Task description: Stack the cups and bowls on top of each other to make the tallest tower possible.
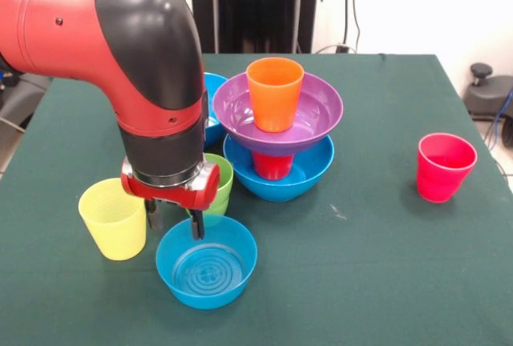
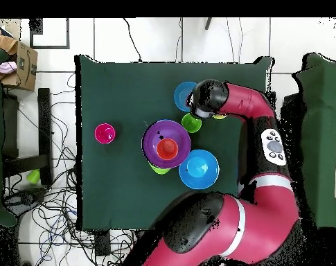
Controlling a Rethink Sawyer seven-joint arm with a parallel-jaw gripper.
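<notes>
Blue ringed bowl (image 1: 207,262) under gripper (image 1: 173,219)

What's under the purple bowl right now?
The purple bowl rests on a red cup standing in a large blue bowl. Only the cup's lower part shows; its rim is hidden beneath the purple bowl. An orange cup sits inside it.

A green counter (image 1: 385,266) fills the middle. Left of it overhead sit a cardboard box (image 2: 21,66) and tangled floor cables (image 2: 46,215).
</notes>
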